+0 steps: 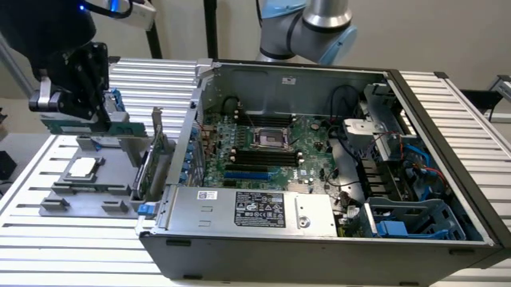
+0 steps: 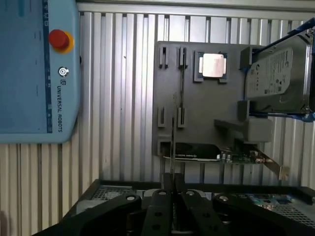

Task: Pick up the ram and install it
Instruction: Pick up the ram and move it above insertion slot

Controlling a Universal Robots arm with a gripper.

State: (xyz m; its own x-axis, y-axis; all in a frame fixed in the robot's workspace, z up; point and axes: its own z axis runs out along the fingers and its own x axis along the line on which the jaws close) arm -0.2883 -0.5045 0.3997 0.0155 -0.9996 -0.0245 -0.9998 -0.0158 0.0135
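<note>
ram mid-section hidden behind gripper, upper left of exterior view; arm cut off at top edge; PSU label text unreadable.

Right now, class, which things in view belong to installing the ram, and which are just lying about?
Belong to the job: the ram, gripped by the gripper; black motherboard slots in the open computer case.
Lying about: processor chip, hard drive and expansion card on the grey tray; teach pendant.
</note>
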